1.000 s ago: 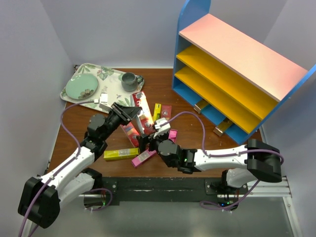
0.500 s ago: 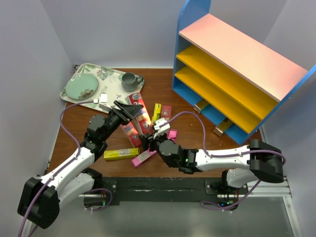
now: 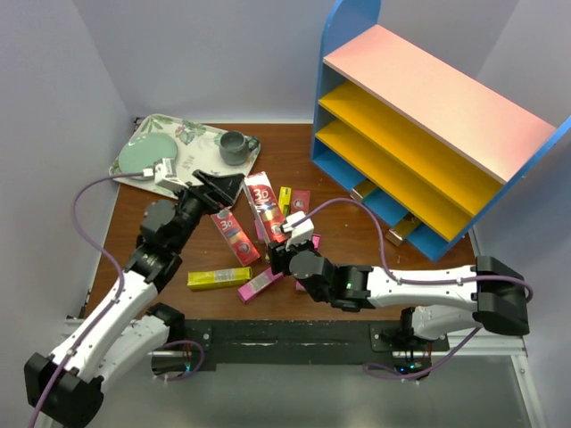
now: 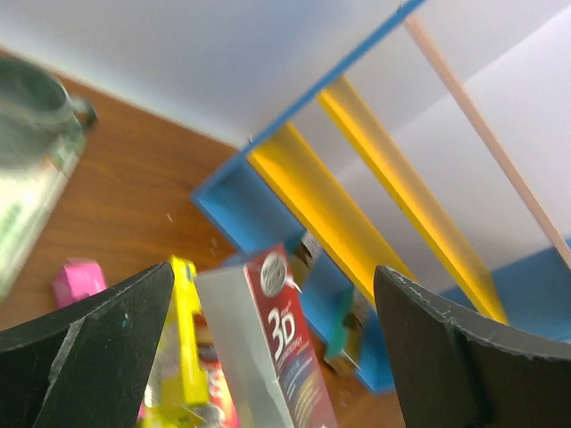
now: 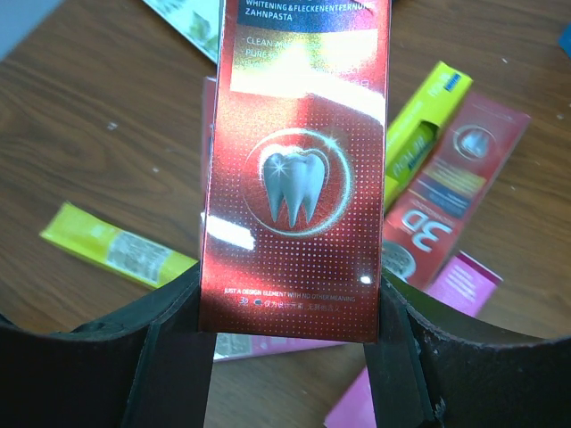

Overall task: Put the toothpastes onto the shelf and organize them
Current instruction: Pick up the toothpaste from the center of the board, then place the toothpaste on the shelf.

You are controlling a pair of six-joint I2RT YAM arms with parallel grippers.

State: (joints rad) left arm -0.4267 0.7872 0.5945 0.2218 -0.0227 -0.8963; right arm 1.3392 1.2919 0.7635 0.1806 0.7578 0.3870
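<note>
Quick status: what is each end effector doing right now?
The left end effector is open, gripping nothing.
The right end effector is closed on the dark red toothpaste carton.

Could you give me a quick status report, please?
Left gripper, jaws open and drawn back from dark red carton, not touching. Right gripper, jaws shut on its lower end. Loose cartons on table; way to shelf looks open.

The shelf (image 3: 428, 116) stands at the far right of the table (image 3: 290, 152). A tray (image 3: 196, 138) lies at the far left, carrying a plate (image 3: 143, 159) and a cup (image 3: 234, 145). In the middle, toothpastes (image 3: 219, 278) lie scattered, one upright carton (image 3: 266, 207) among them. Two more cartons (image 3: 363, 190) sit at the shelf's base.
</note>
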